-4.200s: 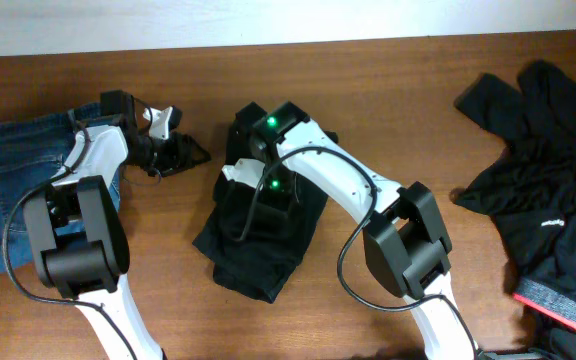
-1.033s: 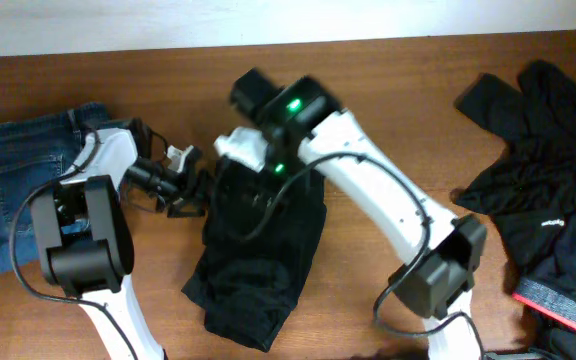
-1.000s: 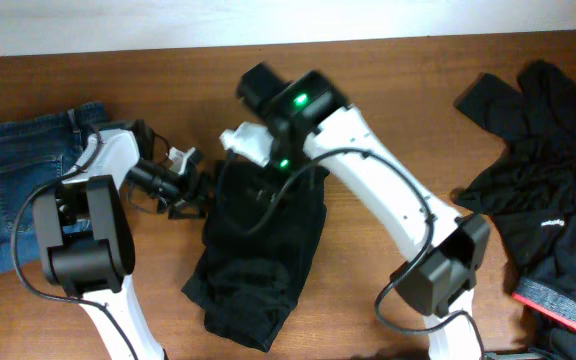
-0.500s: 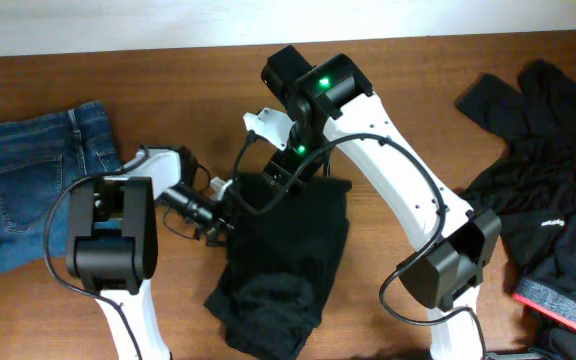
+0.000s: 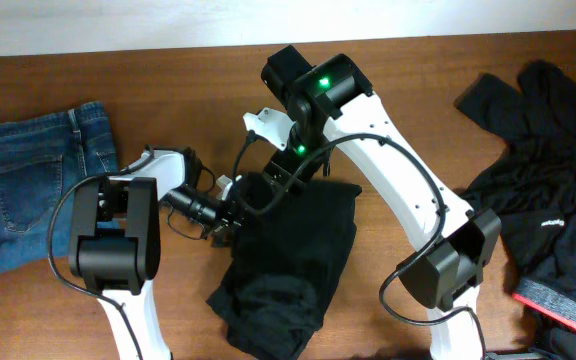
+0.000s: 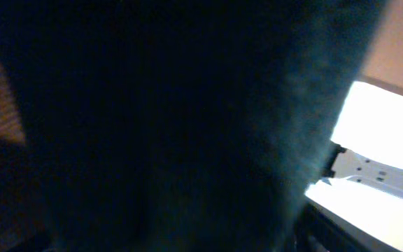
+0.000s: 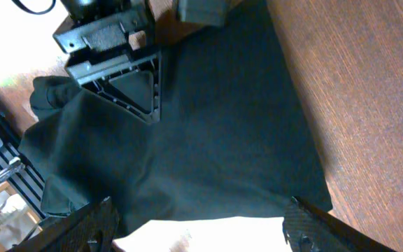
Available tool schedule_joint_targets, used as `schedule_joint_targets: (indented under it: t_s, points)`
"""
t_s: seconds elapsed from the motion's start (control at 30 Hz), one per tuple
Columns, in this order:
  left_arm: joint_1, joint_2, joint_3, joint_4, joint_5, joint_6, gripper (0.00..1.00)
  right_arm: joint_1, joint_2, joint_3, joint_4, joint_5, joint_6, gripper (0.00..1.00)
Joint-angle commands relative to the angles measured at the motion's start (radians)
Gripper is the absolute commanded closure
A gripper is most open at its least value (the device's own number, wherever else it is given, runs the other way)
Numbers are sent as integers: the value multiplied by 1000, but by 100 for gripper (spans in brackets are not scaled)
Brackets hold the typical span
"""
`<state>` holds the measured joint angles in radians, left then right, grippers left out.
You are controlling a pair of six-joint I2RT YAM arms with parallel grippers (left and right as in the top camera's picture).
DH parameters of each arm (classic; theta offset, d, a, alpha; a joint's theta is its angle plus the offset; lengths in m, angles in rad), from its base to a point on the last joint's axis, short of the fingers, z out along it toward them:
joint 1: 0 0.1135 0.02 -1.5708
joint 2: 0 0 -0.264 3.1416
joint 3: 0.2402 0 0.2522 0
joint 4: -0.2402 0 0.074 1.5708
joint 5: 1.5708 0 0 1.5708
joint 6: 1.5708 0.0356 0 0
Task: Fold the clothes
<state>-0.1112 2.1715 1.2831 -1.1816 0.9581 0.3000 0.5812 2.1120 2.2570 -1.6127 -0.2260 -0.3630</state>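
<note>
A folded black garment (image 5: 288, 265) lies in the middle of the table; it fills the left wrist view (image 6: 152, 126) and most of the right wrist view (image 7: 208, 133). My left gripper (image 5: 226, 215) sits at the garment's upper left edge, one finger (image 7: 135, 87) lying on the cloth. Fabric hides its jaws in its own view. My right gripper (image 7: 201, 231) hovers over the garment's top edge (image 5: 286, 172), fingers wide apart with nothing between them. Folded blue jeans (image 5: 38, 190) lie at the far left.
A loose pile of black clothes (image 5: 553, 190) with a grey and red waistband (image 5: 568, 305) covers the right end. Bare wooden table (image 5: 168, 100) shows between the jeans and the garment and along the back edge.
Over the last second both arms shifted right and the black garment slid with them, away from the jeans. In the last half second almost nothing moved; the garment's right edge spread slightly.
</note>
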Motion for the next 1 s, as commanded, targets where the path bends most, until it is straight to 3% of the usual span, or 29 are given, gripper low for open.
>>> schedule_joint_targets:
  t_s: [0.0, 0.27, 0.33, 0.47, 0.53, 0.9, 0.93, 0.97]
  points:
    - [-32, 20, -35, -3, -23, 19, 18, -1, -31, 21, 1, -13, 5, 19]
    - [-117, 20, -73, 21, 41, 20, 22, -1, -32, 21, 1, -12, 5, 19]
    - [-144, 20, -73, 37, 73, 20, 44, -1, -32, 21, 1, -12, 5, 19]
    - [-167, 20, -73, 46, 75, 21, 71, -1, -32, 21, 1, -8, 6, 19]
    - [-169, 20, -72, 46, 75, 28, 99, -2, -36, 21, 6, 4, 6, 18]
    - [-107, 20, 16, 78, 67, 31, 100, -152, -89, 172, 34, 81, 138, 13]
    - [-97, 20, 39, 75, 67, 31, 99, -179, -95, 183, 31, 80, 148, 11]
    - [-85, 20, 73, 64, 60, 31, 100, -203, -99, 190, 29, 80, 158, 1]
